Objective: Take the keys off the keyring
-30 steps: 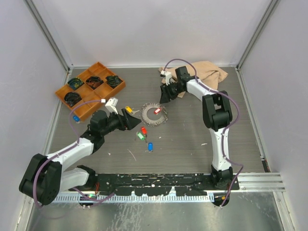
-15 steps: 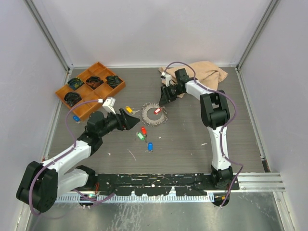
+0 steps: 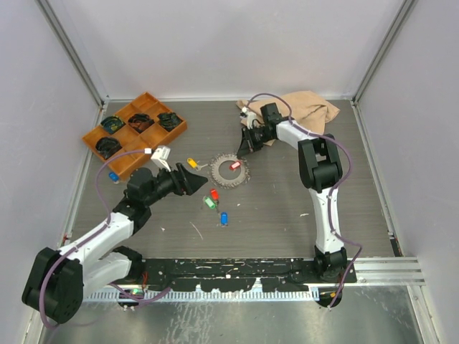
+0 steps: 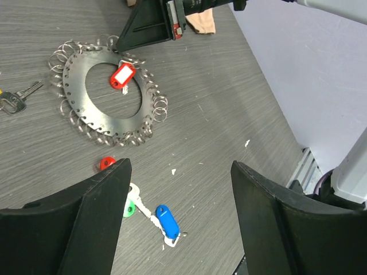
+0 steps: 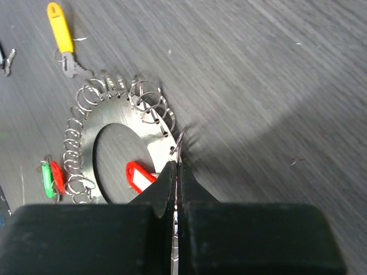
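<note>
The keyring [image 3: 224,176], a silvery plate with small split rings round its rim, lies flat mid-table. A red key with a white label [image 3: 234,165] lies in its hollow centre. A yellow key [image 3: 191,163] lies to its left; a red key [image 3: 214,193], a green key [image 3: 209,203] and a blue key [image 3: 224,218] lie loose in front. My right gripper [image 5: 176,164] is shut, pinching one split ring [image 5: 180,143] at the keyring's rim [image 5: 150,134]. My left gripper [image 4: 180,166] is open and empty, hovering left of the keyring.
An orange compartment tray [image 3: 166,132] with dark coiled bundles stands at the back left. Another blue tag [image 3: 112,175] lies beside it. A tan cloth [image 3: 312,106] lies at the back right. The yellow key [image 4: 17,100] lies left of the keyring.
The right gripper has shifted a little down onto the keyring's far rim. The left arm has risen slightly. The keys have not moved.
</note>
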You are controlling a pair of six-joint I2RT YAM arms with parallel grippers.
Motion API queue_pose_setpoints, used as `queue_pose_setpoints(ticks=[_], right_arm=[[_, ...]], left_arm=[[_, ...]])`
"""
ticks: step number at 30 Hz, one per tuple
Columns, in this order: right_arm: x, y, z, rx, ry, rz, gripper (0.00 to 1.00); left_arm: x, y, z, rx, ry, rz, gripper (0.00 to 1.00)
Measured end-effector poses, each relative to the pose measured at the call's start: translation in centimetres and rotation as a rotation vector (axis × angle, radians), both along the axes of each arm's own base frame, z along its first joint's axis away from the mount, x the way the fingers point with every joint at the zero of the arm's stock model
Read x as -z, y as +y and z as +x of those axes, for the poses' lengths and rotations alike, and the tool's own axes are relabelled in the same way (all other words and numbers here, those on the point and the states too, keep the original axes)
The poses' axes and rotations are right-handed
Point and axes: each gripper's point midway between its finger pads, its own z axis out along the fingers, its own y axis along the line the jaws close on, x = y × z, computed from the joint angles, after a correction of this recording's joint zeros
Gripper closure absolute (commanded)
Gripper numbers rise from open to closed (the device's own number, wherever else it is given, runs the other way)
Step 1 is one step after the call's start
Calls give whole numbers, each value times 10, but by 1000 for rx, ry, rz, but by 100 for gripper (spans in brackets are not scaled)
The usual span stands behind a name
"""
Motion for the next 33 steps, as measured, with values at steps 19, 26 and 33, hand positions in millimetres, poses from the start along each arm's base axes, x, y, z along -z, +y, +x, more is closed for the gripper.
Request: queue_pose_setpoints(ticks=[19,26,33], right_arm=[[-203,-2,-128,-273,-478,162,99],[-201,-18,-179,-328,-516,187,99],[-205,-22,-212,-398,-564,245,99]], left_arm=[[-80,-18,-70,190,-284,-186,36],[-85,-52,-100,302,-364,-144,32],[-83,-67,-96,229,-237,-136,32]])
